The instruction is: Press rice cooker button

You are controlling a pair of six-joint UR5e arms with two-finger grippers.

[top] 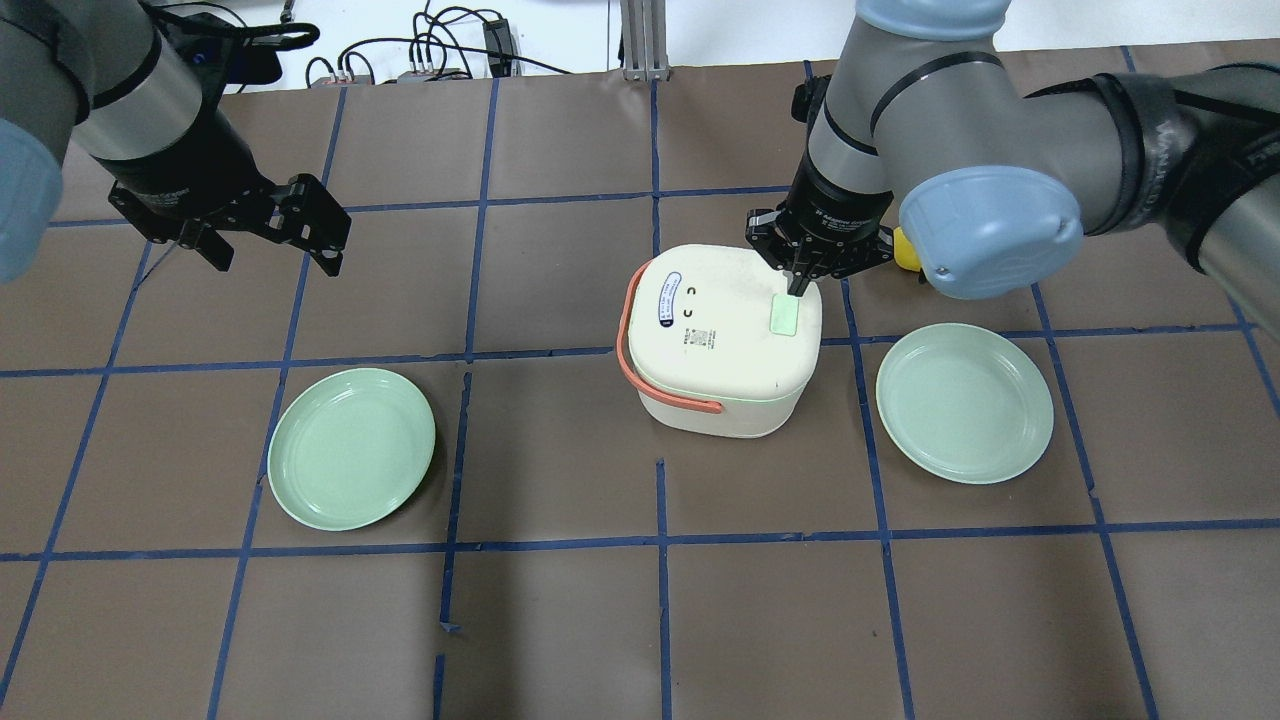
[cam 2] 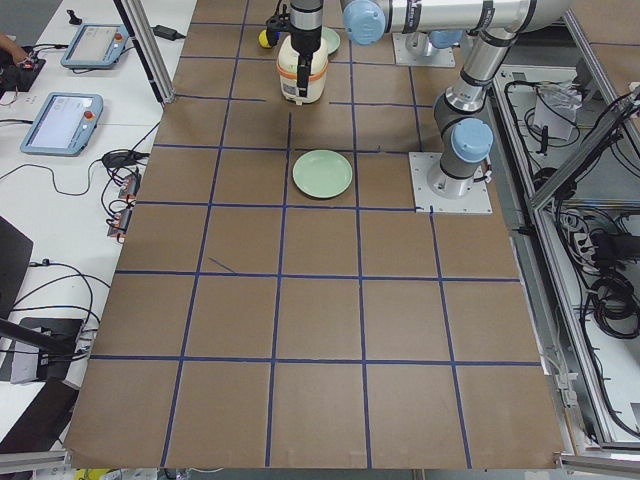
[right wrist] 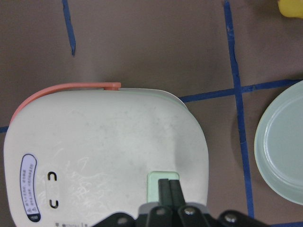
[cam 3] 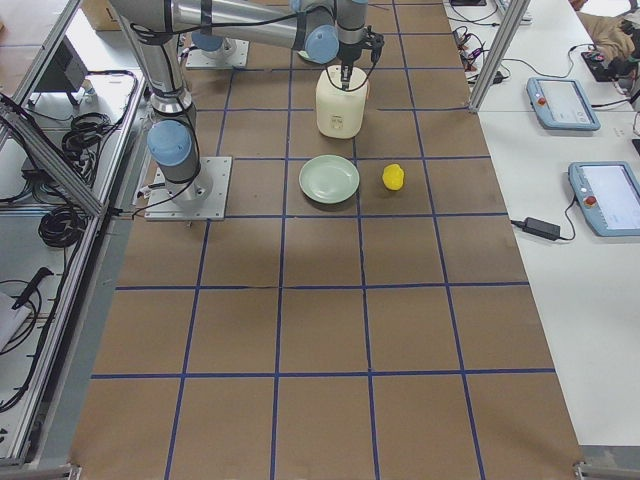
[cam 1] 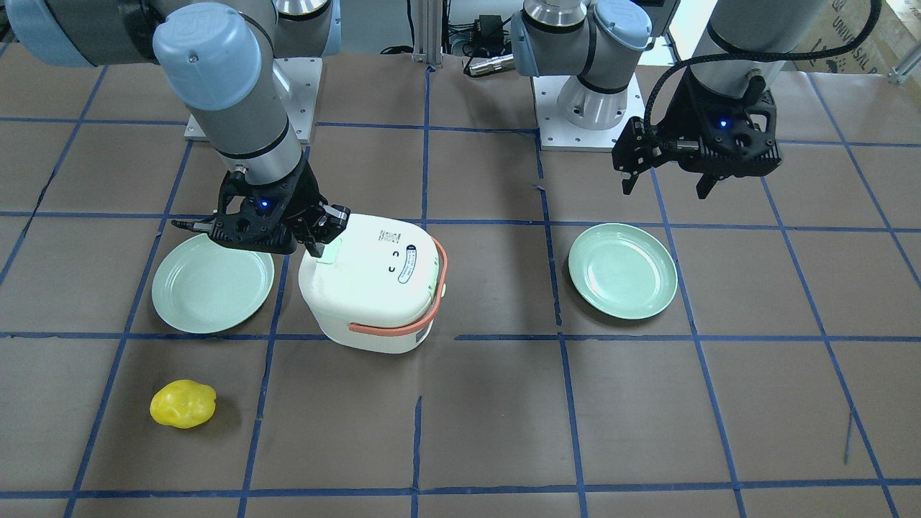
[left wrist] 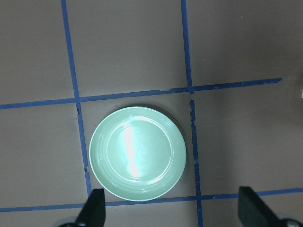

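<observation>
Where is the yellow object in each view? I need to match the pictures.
Exterior front-facing: yellow object at lower left.
Overhead exterior: yellow object at upper right, mostly hidden.
Exterior left: yellow object at the top, left of centre.
Exterior right: yellow object right of centre, upper half.
Left wrist-mounted: not in it.
Right wrist-mounted: yellow object in the top right corner.
Shared landmark: rice cooker, clear in those five views.

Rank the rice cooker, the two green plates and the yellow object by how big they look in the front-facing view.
Largest: rice cooker.
Next: plate beside the cooker and plate standing apart; they look alike, so I won't rank them.
Smallest: yellow object.
</observation>
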